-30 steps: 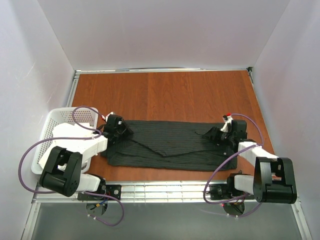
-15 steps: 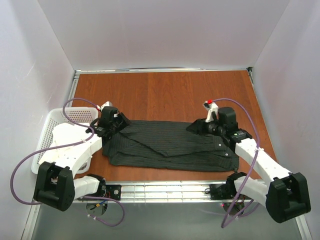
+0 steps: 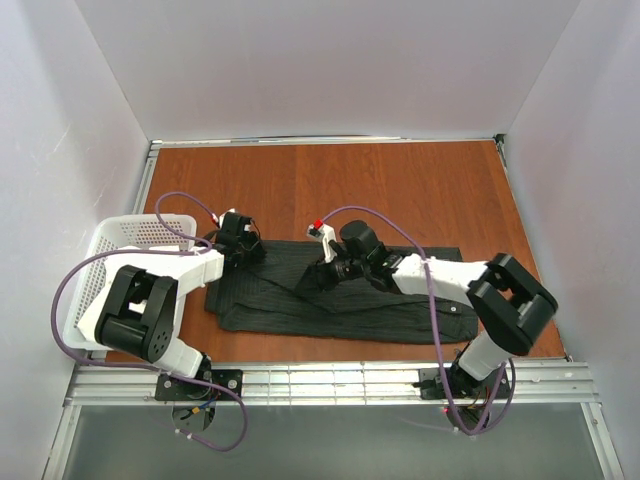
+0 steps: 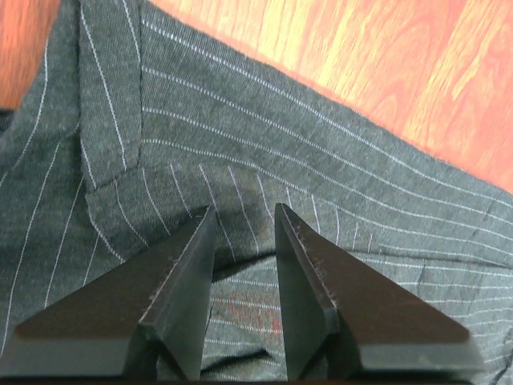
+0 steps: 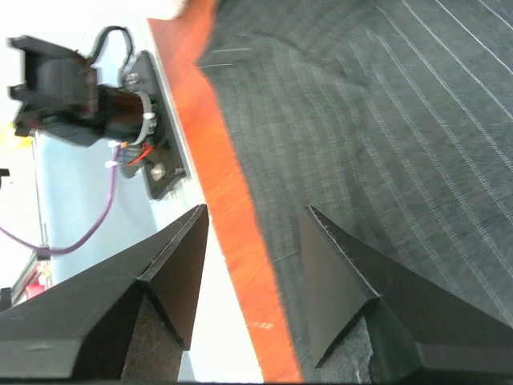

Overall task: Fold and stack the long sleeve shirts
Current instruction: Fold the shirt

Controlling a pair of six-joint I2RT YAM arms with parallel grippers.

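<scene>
Jaws of left gripper (image 4: 244,208) narrowly apart against shirt (image 4: 264,136); right gripper (image 5: 255,208) wider.

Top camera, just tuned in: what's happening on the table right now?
Both arms are working one dark pinstriped shirt, which lies as a long folded band across the wooden table. The left gripper sits at the shirt's far left corner, jaws narrowed over the fabric; whether it has pinched any is unclear. The right gripper reaches over to the shirt's middle, jaws open, holding nothing. A white basket stands at the left edge.
</scene>
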